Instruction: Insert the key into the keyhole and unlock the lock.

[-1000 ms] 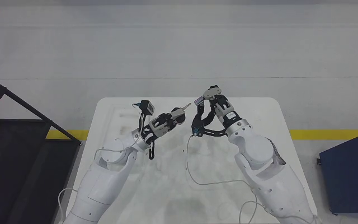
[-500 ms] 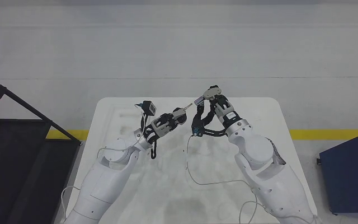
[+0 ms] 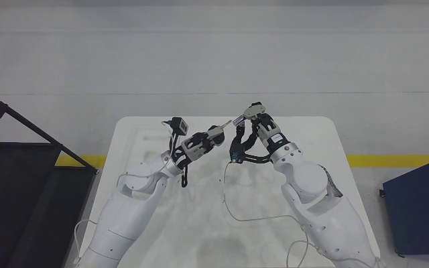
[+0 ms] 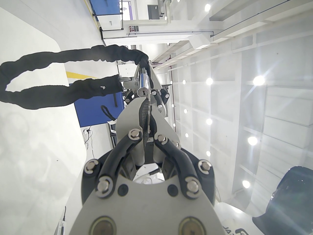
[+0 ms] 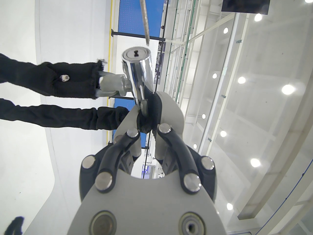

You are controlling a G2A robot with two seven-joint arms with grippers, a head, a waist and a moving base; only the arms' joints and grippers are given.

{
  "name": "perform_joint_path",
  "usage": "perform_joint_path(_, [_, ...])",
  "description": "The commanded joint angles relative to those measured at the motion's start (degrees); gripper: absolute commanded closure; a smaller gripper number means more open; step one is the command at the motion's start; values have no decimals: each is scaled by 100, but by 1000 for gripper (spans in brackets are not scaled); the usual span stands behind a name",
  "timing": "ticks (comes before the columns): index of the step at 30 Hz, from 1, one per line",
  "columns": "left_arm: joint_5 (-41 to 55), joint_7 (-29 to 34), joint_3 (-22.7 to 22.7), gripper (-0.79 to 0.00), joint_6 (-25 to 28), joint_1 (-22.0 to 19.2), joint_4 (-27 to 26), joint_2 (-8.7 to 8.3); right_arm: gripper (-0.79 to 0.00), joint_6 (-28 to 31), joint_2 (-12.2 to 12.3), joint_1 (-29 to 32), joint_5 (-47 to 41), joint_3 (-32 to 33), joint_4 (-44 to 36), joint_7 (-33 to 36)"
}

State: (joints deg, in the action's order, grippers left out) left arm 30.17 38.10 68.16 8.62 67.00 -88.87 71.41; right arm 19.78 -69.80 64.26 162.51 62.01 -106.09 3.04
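Our left gripper [image 4: 146, 103] clamps a thin, flat metal key [image 5: 143, 8]. Its tip sits just short of the shiny cylindrical lock [image 5: 137, 69] pinched in our right gripper [image 5: 146, 113]. Both wrists are raised, facing each other.

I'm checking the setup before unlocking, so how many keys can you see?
1: the key is gripped in the left pincer, its tip beside the keyhole of the cable lock that the right pincer holds. The arms could hide another.

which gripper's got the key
The left gripper holds the key, a thin blade between its fingers; the right gripper grips the chrome lock.
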Motion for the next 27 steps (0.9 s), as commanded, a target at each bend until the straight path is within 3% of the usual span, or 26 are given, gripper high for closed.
perform_joint_path(1, [-15,-9,35,0,-16,53,-59,-8,0,0,0,0,0,0,0,0])
perform_joint_path(9, [-60,399,352,0,-180,540,-420,-114,0,0,0,0,0,0,0,0])
perform_joint_path(27, [-2,342,380,0,-282,560,-525,-130,0,0,0,0,0,0,0,0])
